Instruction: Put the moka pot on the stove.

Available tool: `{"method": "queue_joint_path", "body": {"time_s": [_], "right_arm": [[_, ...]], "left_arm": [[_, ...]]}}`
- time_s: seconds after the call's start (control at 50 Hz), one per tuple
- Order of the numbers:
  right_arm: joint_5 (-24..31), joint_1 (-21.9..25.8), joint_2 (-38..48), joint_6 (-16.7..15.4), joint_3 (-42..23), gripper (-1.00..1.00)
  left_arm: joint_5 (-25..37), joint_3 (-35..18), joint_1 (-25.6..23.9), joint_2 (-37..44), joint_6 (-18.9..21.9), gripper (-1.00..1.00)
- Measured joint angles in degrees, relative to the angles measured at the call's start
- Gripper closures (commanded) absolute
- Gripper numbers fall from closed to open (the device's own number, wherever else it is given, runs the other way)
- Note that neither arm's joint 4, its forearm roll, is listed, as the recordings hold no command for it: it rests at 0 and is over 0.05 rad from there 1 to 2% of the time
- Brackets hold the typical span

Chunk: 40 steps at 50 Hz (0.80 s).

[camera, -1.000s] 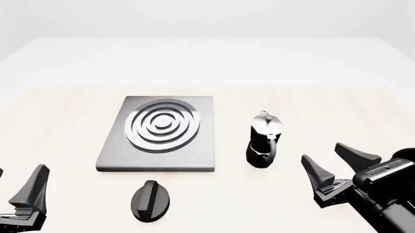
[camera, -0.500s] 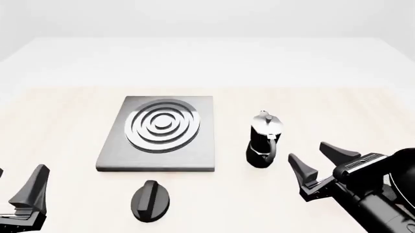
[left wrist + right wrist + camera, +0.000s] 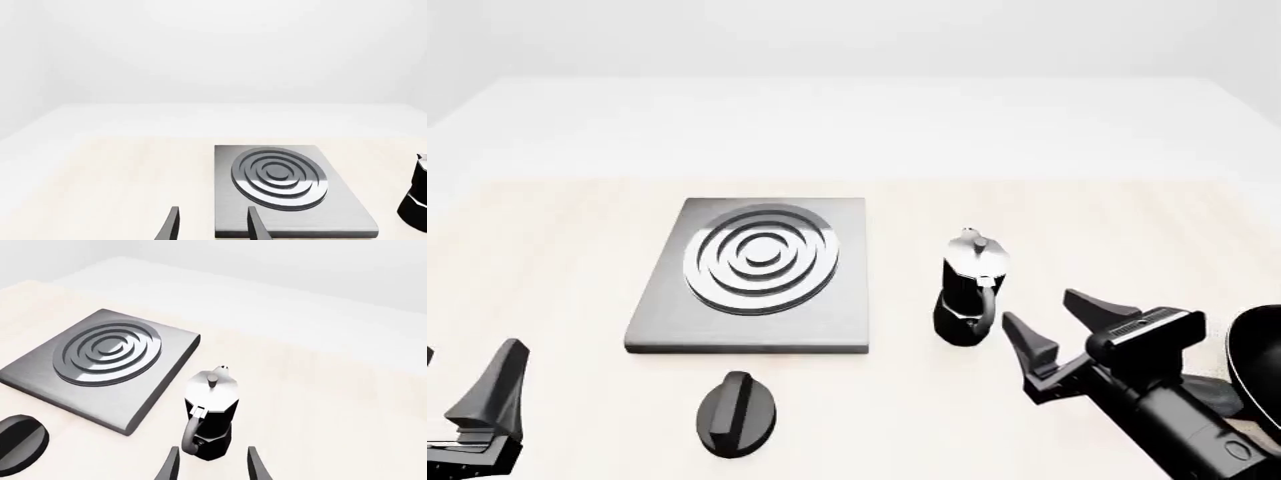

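Left wrist view: left tool (image 3: 212,226) fingers seen spread, nothing between; brushed grey square stove (image 3: 287,187) with concentric rings beyond.

Front view: faceted black moka pot (image 3: 969,290), silver lid, upright on pale matte worktop (image 3: 561,250), just right of stove. Glossy black oval knob (image 3: 737,413) near stove's front edge. Right tool (image 3: 1062,337) spread, near pot.

Right wrist view: curved handle faced toward fingers (image 3: 257,465).

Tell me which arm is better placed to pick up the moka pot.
Right. The right gripper is open beside the moka pot, handle facing it; the left gripper sits left of the stove.
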Motion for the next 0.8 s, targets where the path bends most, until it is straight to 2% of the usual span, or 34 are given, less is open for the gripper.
{"method": "queue_joint_path", "body": {"time_s": [0.44,0.8], "right_arm": [[-6.12,1.79,8.21,0.52,-0.91,-1.00],[-9.01,2.89,12.43,1.02,-1.87,-1.00]], "left_arm": [[0.00,0.00,0.00,0.00,0.00,-1.00],[0.00,0.00,0.00,0.00,0.00,-1.00]]}}
